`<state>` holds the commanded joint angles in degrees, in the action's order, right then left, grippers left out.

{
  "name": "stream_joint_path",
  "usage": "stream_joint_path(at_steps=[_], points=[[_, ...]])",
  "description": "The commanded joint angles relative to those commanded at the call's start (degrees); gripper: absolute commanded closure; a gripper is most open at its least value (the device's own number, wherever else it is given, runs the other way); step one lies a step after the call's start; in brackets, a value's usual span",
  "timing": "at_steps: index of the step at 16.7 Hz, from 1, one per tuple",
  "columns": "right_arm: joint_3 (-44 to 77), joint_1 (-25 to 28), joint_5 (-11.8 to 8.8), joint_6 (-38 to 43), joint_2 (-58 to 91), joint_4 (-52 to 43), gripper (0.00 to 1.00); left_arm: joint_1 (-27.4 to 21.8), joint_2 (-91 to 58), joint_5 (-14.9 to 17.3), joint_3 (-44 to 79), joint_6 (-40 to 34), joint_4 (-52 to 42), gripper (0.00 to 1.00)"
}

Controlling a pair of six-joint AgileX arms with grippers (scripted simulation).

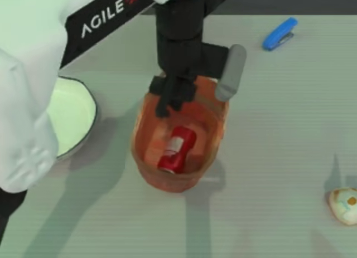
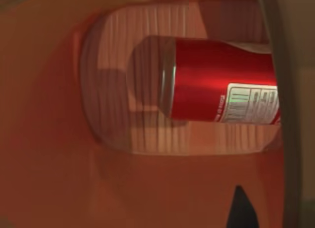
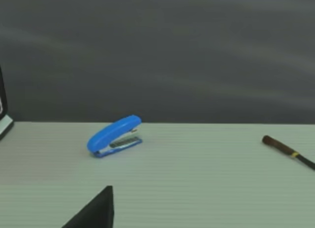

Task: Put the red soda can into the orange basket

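The red soda can (image 1: 177, 149) lies on its side on the ribbed floor of the orange basket (image 1: 140, 157), free of any grip. In the left wrist view the can (image 2: 216, 80) shows its silver end and white label, with the basket's wall (image 2: 44, 139) around it. My left gripper (image 1: 170, 102) hangs open above the basket's far end, just over the rim and apart from the can; one dark fingertip (image 2: 241, 208) shows. The hoop handle (image 1: 231, 71) leans beside my wrist. My right arm is parked out of the top view; one fingertip (image 3: 101, 211) shows, open.
A white round bowl (image 1: 70, 116) stands left of the basket, partly under my left arm. A blue stapler (image 1: 280, 34) lies at the back right. A small white-and-orange object (image 1: 343, 205) sits at the right edge. A brown-handled tool (image 3: 288, 151) shows in the right wrist view.
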<state>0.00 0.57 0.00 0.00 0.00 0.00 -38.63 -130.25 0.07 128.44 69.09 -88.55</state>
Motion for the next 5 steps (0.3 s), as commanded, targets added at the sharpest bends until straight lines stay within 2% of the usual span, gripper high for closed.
stream_joint_path(at_steps=[5], points=[[0.00,0.00,0.00,0.00,0.00,0.00,0.00,1.98,0.27,0.11,7.31,1.17,-7.26,1.00]])
